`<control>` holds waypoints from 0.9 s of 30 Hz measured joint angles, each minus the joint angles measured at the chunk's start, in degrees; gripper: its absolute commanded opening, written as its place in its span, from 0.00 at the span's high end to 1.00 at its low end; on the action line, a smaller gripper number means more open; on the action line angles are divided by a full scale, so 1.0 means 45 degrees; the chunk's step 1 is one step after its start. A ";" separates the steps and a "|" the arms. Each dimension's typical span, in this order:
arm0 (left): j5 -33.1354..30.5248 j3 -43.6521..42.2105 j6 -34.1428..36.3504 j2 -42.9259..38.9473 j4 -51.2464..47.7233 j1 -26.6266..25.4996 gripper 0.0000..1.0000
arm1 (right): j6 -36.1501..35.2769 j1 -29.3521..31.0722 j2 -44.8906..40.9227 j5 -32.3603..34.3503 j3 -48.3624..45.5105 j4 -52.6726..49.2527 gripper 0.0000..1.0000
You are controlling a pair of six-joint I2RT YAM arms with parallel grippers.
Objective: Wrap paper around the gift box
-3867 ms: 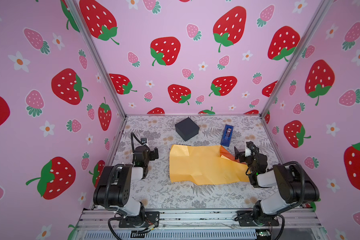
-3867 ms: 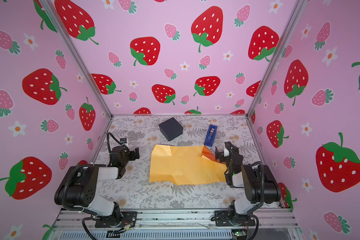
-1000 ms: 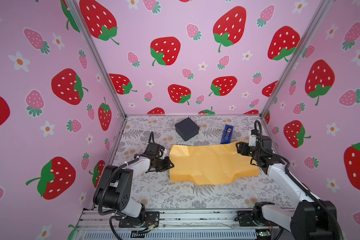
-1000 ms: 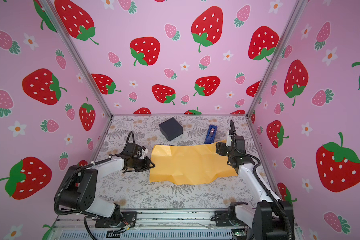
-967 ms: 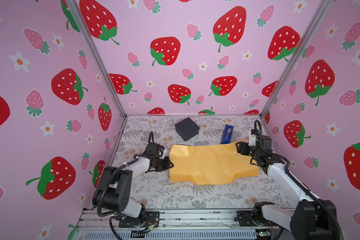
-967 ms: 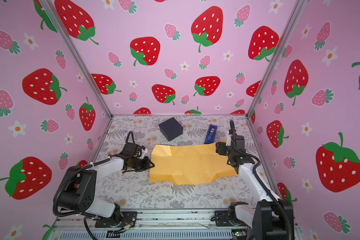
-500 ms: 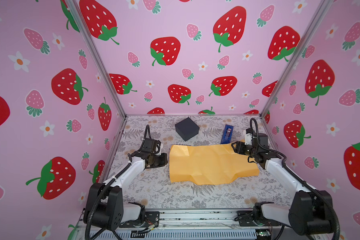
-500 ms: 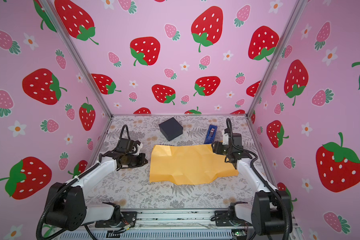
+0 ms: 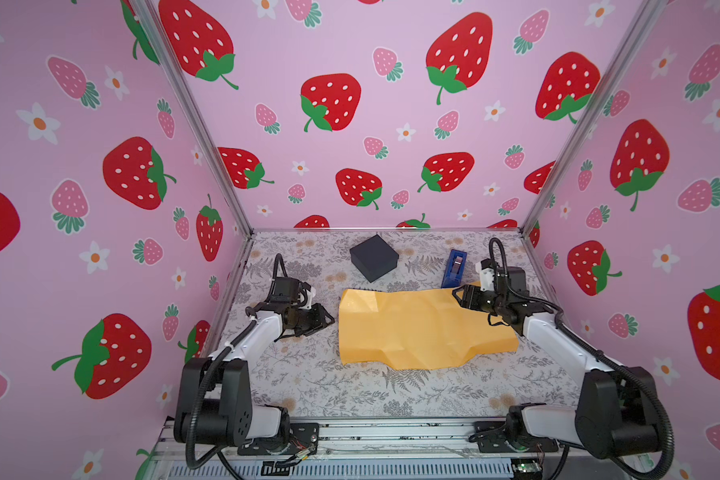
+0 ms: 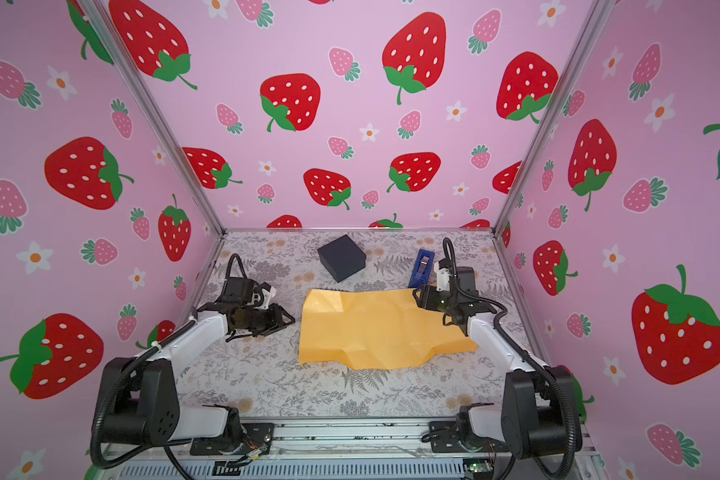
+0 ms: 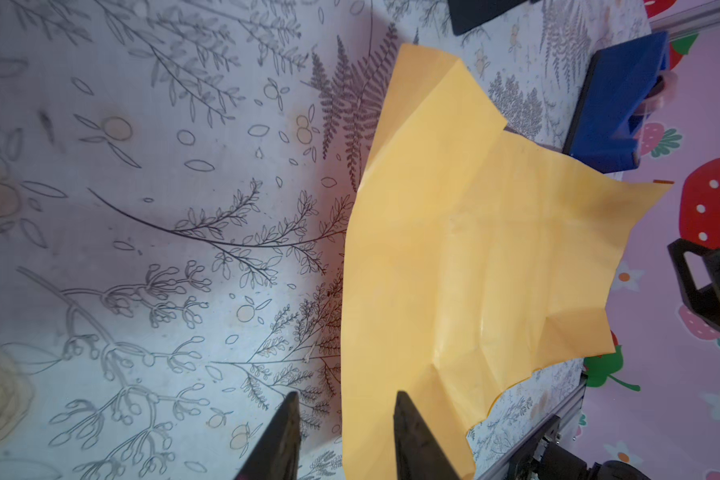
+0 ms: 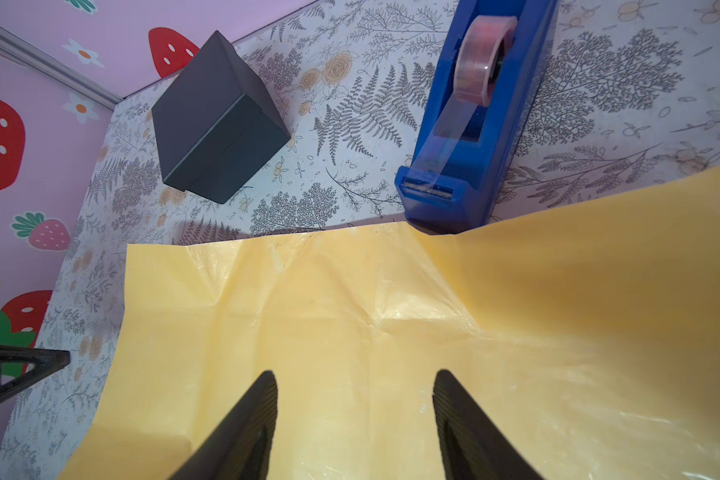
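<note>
- The paper (image 9: 412, 328) lies spread out and creased on the table (image 9: 308, 386), yellow side up, between the two arms.
- The left claw (image 11: 344, 399) is low at the paper's left edge. Its fingers (image 11: 410, 440) are a little apart, one over the paper and one over the table. It holds nothing.
- The right claw (image 12: 354, 374) is over the paper's far right corner. Its fingers (image 12: 242, 424) are spread wide with nothing between them.
- The blue tape holder (image 9: 454, 268) stands just behind the paper.
- The black box (image 9: 374, 257) sits farther back, off the paper.
</note>
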 measured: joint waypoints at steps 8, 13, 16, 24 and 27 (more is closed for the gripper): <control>0.1666 -0.0748 -0.1059 0.2064 0.2084 -0.0175 0.56 | 0.0282 0.0000 0.0000 -0.0345 -0.0117 0.0194 0.37; 0.2297 -0.0748 -0.1379 0.2686 0.2875 -0.0403 0.67 | 0.0316 0.0000 0.0000 -0.0452 -0.0117 0.0194 0.41; 0.2526 -0.0729 -0.1496 0.2715 0.3045 -0.0457 0.80 | 0.0321 0.0000 0.0000 -0.0510 -0.0117 0.0180 0.42; 0.2035 -0.0248 -0.0923 0.1773 0.1836 -0.0466 1.00 | 0.0296 0.0000 -0.0005 -0.0515 -0.0117 -0.0107 0.40; 0.1719 0.0282 -0.0481 0.1112 0.1035 -0.0447 1.00 | 0.0287 0.0000 -0.0005 -0.0559 -0.0102 -0.0223 0.40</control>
